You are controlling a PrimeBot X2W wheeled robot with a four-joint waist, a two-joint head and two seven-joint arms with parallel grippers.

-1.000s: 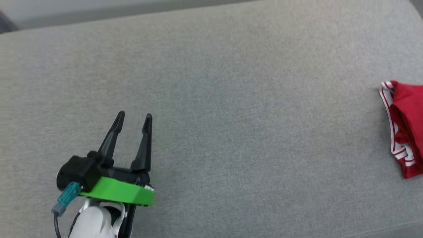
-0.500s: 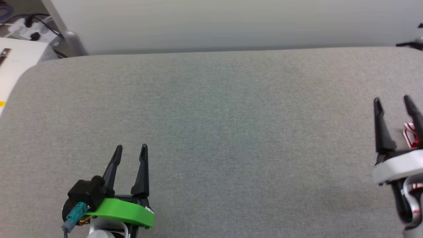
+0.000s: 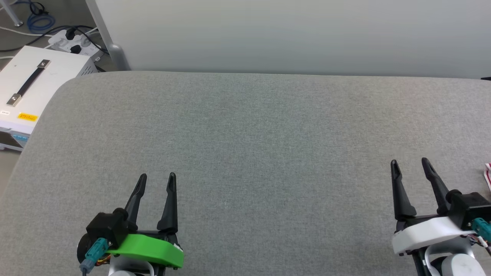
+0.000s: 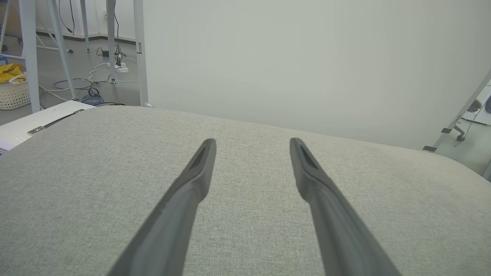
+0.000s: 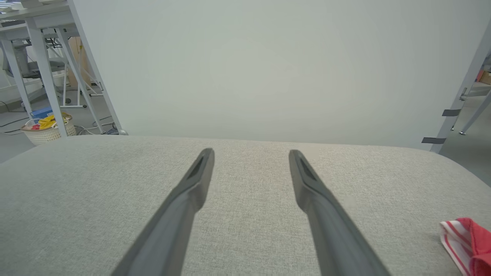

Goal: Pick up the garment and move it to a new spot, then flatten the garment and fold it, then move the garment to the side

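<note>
The garment (image 5: 468, 239), red with red-and-white striped trim, lies on the grey surface at the far right; just a corner of it (image 3: 488, 174) peeks in at the head view's right edge. My right gripper (image 3: 409, 164) hovers open at the lower right, left of the garment and apart from it, with nothing between its fingers (image 5: 191, 191). At the lower left my left gripper (image 3: 156, 177) also stands open and empty, its two dark fingers (image 4: 195, 176) pointing across bare grey cloth.
The grey padded table (image 3: 245, 134) spans the view, backed by a pale wall panel (image 3: 291, 34). Off its left corner stand a white case with a black handle (image 3: 27, 84) and a power strip with cables (image 3: 73, 40). A basket of clothes (image 5: 48, 128) sits on the floor.
The whole head view has shifted as the camera tilted up and turned. The wall, white case and right gripper came into view, and the garment slid to the right edge.
</note>
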